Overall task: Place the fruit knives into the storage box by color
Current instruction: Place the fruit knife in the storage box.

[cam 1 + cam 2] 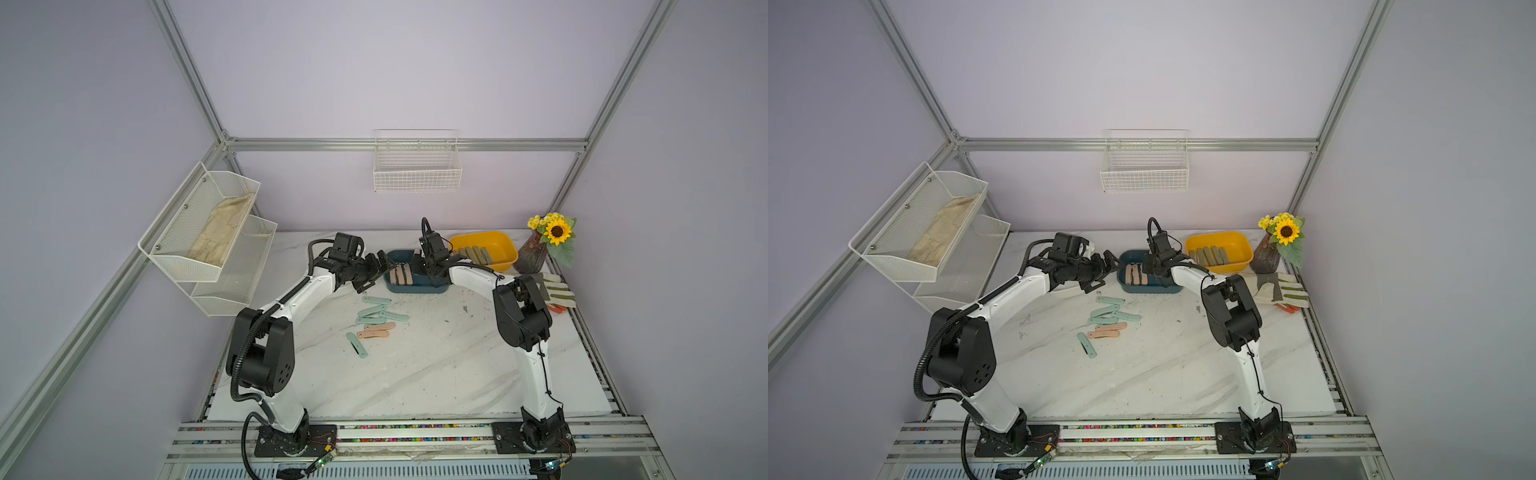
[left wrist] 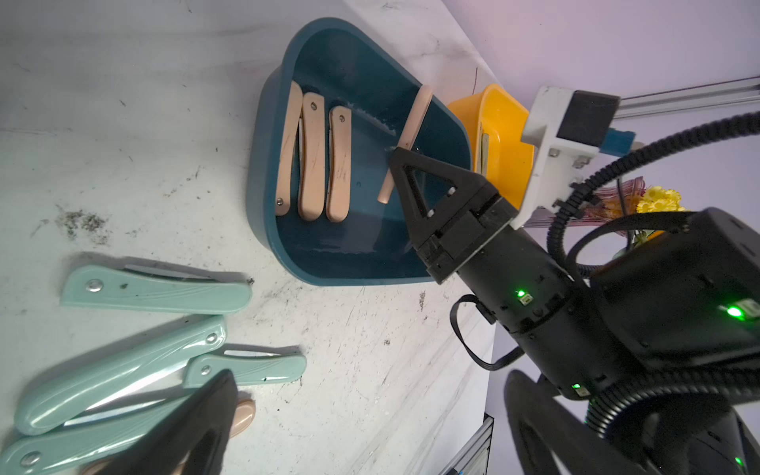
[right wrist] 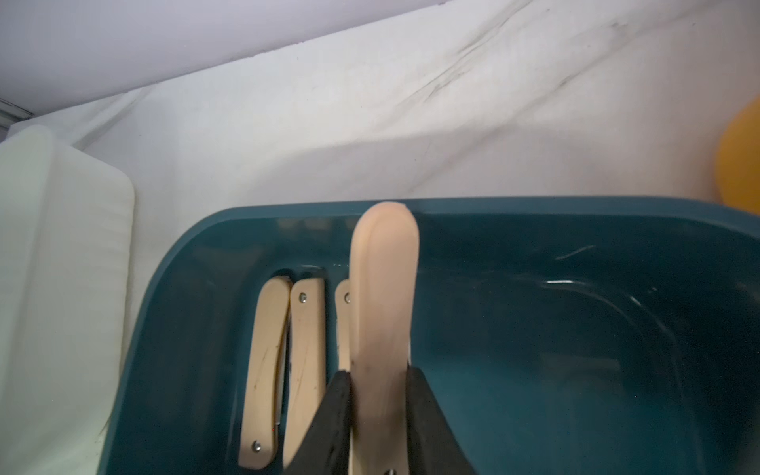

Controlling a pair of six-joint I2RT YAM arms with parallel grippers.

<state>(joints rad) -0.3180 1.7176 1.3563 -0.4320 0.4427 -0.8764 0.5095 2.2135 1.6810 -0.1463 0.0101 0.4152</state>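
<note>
My right gripper is shut on a peach pink fruit knife and holds it over the dark blue storage box. Three pink knives lie side by side inside that box. My left gripper stands open and empty just left of the box. On the table in front, several mint green knives and two pink ones lie loose. Several olive knives lie in the yellow box. The left wrist view shows the right gripper gripping the pink knife.
A white container sits beside the blue box on its left. A striped work glove and a vase of sunflowers are at the right rear. Wire baskets hang on the walls.
</note>
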